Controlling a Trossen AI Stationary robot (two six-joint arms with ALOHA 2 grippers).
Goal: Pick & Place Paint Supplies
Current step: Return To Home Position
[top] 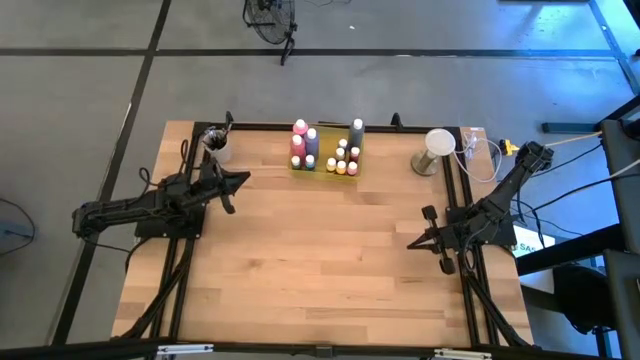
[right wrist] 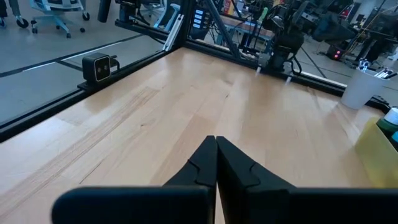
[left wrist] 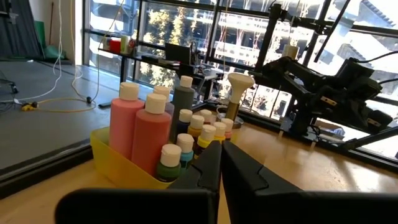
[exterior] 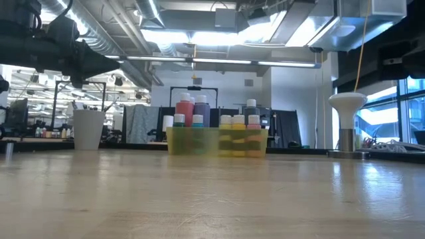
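Closest in, the left hand (left wrist: 221, 147) has its two dark fingers pressed together on nothing. The right hand (right wrist: 216, 142) is the same, clamped empty above bare counter (right wrist: 143, 124). Just past the left hand sits the yellow tray (left wrist: 118, 163), and it's crowded: tall pink bottles (left wrist: 149, 140), a grey bottle (left wrist: 182, 106) and small white-capped paint bottles (left wrist: 170, 162), all upright inside it. Farther back, beside the left arm's wrist, the white cup (top: 215, 150) holds the brushes (top: 227, 125). That's the danger spot, I'd say. A wide swing homeward from the left arm could clip the cup and spill the brushes, or nudge the tray and topple those tall bottles. Over on the other side, the right arm sits well apart from the tray, so I see little risk there.
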